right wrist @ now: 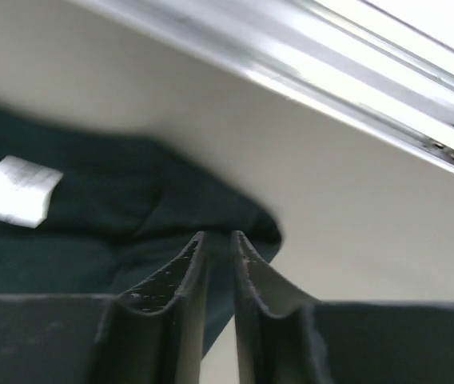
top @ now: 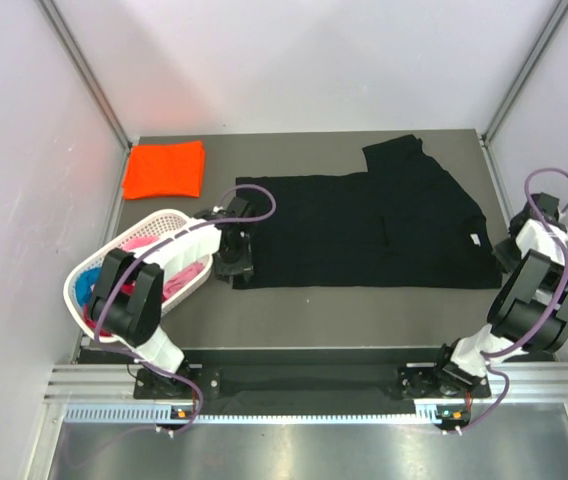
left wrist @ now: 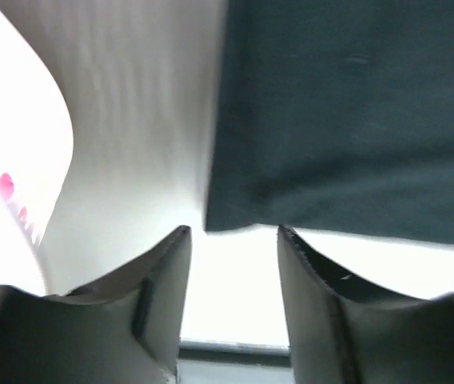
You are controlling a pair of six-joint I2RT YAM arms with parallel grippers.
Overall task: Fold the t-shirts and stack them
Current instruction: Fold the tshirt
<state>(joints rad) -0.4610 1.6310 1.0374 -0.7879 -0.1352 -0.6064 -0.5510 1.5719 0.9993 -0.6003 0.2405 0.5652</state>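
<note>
Two arms, one shirt: I am watching one black t-shirt (top: 364, 225) lying spread across the middle of the dark table (top: 294, 310), its hem pointing toward the left arm and its collar toward the right arm. One white neck label (right wrist: 19, 192) is showing at the collar end.

The left gripper (left wrist: 233, 234) is hovering at the near left corner of the hem. Its two fingers are standing clearly apart with nothing between them, and the cloth's corner is lying just beyond the tips.

The right gripper (right wrist: 219, 238) is sitting low at the shirt's collar-side edge. Its fingers are parted by only a thin slit, and dark cloth is lying right at the tips. I cannot tell whether any of it is caught between them.

One bright orange t-shirt (top: 166, 170) is resting folded into a neat rectangle at the far left corner of the table, well apart from the black one.

One white lattice basket (top: 169, 216) is sitting on the left, partly under the left arm and near the black shirt's hem. It is holding pink cloth (top: 189, 275) and blue cloth (top: 84, 285). How many garments are bunched in there I cannot count, since the arm is covering much of them.
</note>
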